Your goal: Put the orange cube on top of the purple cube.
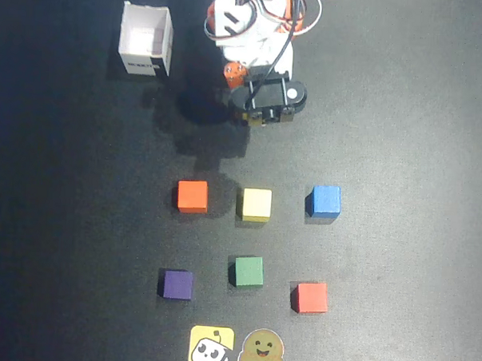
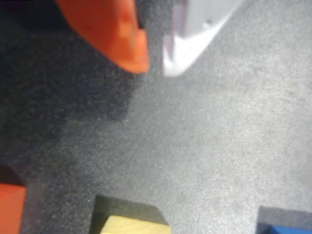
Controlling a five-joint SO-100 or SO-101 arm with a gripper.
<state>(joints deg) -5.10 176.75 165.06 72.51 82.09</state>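
The orange cube (image 1: 192, 196) sits on the dark mat at the left of the upper row of cubes; its corner shows at the bottom left of the wrist view (image 2: 9, 209). The purple cube (image 1: 176, 284) sits at the left of the lower row, below the orange cube in the overhead view, and is out of the wrist view. My gripper (image 1: 242, 115) (image 2: 155, 66) hangs near the arm's base, well above both rows in the overhead view. Its orange and white fingers stand almost together with only a narrow gap, and they hold nothing.
A yellow cube (image 1: 254, 204) and a blue cube (image 1: 325, 200) share the upper row. A green cube (image 1: 249, 271) and a red cube (image 1: 309, 297) share the lower row. A white open box (image 1: 145, 39) stands at the top left. Two stickers (image 1: 211, 346) lie at the bottom edge.
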